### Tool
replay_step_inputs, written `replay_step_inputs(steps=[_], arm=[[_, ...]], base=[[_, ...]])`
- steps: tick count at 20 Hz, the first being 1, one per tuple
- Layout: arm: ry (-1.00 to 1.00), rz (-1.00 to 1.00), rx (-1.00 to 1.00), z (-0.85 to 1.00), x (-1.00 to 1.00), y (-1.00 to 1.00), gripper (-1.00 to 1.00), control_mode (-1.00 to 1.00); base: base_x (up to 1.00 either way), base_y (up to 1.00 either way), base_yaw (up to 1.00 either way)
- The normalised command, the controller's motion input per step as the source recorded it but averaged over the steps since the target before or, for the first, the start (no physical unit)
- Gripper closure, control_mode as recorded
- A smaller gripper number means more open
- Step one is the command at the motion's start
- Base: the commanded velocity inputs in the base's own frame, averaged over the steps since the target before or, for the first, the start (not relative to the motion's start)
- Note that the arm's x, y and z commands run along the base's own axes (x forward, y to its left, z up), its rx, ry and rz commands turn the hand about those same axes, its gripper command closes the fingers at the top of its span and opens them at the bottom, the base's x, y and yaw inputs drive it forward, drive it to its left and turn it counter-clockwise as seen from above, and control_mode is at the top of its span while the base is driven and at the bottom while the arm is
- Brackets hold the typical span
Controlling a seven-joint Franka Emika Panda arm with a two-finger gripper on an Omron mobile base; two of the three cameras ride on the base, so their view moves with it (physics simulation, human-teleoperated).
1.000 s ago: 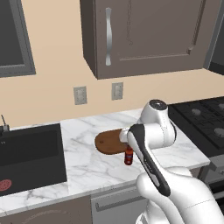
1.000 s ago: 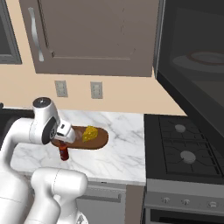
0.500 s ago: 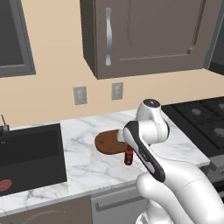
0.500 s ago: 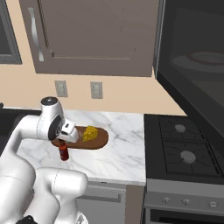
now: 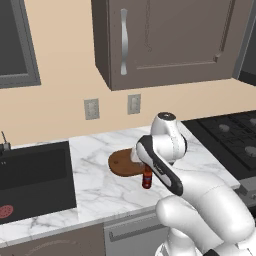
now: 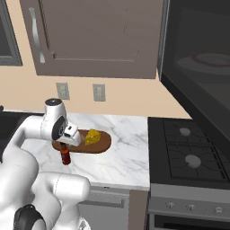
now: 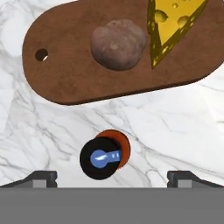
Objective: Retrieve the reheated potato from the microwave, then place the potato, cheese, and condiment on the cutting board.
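Observation:
The oval reddish-brown cutting board lies on the marble counter, with the tan potato and the yellow cheese wedge resting on it. The condiment, a dark red bottle with a black cap, stands upright on the counter just in front of the board. My gripper hangs above the bottle, open, its fingertips wide apart and touching nothing. From the bases I see the board, cheese and bottle, also the bottle below my hand. The microwave hangs closed at upper right.
A black stove sits right of the counter, and a dark sink lies to the left. Brown wall cabinets hang above, with two outlets on the wall. Bare marble lies between the board and the stove.
My arm has swung slightly, bringing the hand in over the bottle. The board, potato, cheese and bottle have stayed where they were, and the gripper stays open.

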Motion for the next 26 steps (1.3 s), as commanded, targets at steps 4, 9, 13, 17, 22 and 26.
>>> replay_step_inputs(steps=[4, 9, 13, 17, 22, 26], arm=[[0.03, 0.00, -0.02, -0.19, 0.11, 0.05, -1.00, -1.00], [0.01, 0.00, -0.02, -0.19, 0.10, 0.05, -1.00, -1.00], [0.00, 0.00, -0.02, -0.15, 0.06, 0.02, -1.00, -1.00], [0.00, 0.00, -0.02, -0.12, 0.00, 0.02, -1.00, -1.00], [0.02, 0.00, -0.02, -0.14, 0.00, 0.12, 1.00, -1.00], [0.02, 0.00, -0.01, -0.09, 0.00, 0.13, 1.00, -1.00]], base=[[0.00, 0.00, 0.00], [0.00, 0.00, 0.00], [0.00, 0.00, 0.00], [0.00, 0.00, 0.00], [0.00, 0.00, 0.00], [0.00, 0.00, 0.00]])
